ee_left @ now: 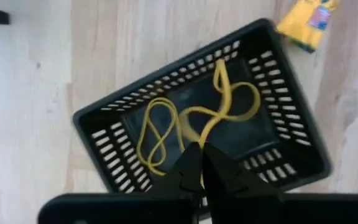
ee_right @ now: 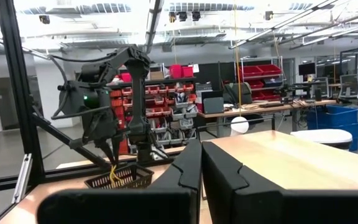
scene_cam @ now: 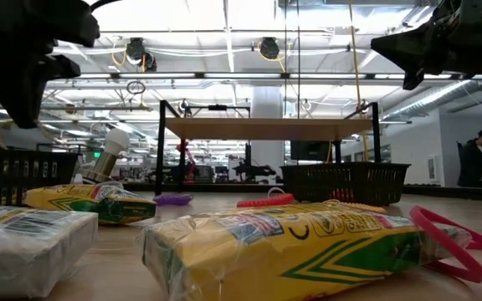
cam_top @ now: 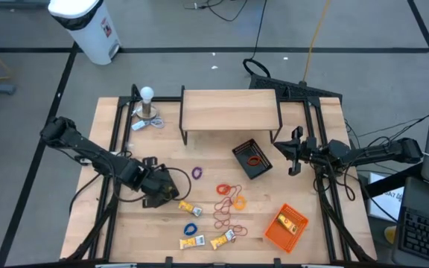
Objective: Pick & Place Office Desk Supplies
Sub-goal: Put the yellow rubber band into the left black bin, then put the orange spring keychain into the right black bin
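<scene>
High view: left gripper (cam_top: pixel 171 191), fingers closed and holding a yellow rubber band, hangs over a black mesh tray (ee_left: pixel 278 43). Right gripper (cam_top: pixel 295 155), closed and empty, waits at the table's right side. Second black mesh tray (cam_top: pixel 240 153) holds an orange rubber band (cam_top: pixel 254 160). Orange tray (cam_top: pixel 272 235) holds what looks like a yellow packet.

Still loose on the table: purple band (cam_top: pixel 196 173), blue band (cam_top: pixel 191 228), red and orange bands (cam_top: pixel 229 199), three yellow-and-white packets (cam_top: pixel 190 208). Judgement: partly sorted; most remains.
</scene>
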Robot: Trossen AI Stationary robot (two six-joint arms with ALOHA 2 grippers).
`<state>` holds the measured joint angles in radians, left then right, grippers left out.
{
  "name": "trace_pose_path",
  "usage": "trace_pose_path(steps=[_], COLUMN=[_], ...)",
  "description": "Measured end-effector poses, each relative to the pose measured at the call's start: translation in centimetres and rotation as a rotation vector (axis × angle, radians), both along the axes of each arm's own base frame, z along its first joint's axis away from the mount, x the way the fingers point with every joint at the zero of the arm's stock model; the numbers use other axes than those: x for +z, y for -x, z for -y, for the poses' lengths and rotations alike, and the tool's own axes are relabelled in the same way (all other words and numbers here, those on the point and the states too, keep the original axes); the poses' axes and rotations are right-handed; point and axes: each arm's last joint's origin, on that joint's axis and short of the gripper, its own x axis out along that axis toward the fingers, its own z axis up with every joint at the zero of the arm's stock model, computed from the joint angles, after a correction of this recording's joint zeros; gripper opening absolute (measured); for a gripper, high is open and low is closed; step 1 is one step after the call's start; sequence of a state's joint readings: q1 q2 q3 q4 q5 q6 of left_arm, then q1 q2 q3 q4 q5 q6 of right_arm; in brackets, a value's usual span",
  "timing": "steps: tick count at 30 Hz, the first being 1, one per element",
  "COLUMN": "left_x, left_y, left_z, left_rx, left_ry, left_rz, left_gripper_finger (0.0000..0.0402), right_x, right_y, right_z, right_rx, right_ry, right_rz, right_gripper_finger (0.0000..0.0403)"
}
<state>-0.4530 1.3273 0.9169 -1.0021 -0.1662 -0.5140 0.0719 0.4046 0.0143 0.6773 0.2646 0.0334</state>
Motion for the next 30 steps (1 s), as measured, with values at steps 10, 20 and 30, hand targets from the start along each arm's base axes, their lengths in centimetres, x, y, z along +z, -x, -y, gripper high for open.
trace_pose_path(steps=[10,20,30], left_x=[0.0,3.1,12.4], left_y=[-0.4,-1.2,-2.2], left_z=[-0.2,0.0,-5.0], left_rx=[0.053,-0.126,-0.293], left_ry=[0.054,-0.001,0.041], left_rz=[0.015,0.094,0.686], left_gripper_finger=[0.0126,0.0215,0.0053], right_x=[0.0,0.0,0.1], right_y=[0.0,0.0,0.0], right_z=[0.0,0.0,0.0], right_rx=[0.000,0.000,0.002], right_ry=[0.000,0.000,-0.001], right_rz=[0.000,0.000,0.008], right_gripper_finger=[0.0004,0.0004,0.0004])
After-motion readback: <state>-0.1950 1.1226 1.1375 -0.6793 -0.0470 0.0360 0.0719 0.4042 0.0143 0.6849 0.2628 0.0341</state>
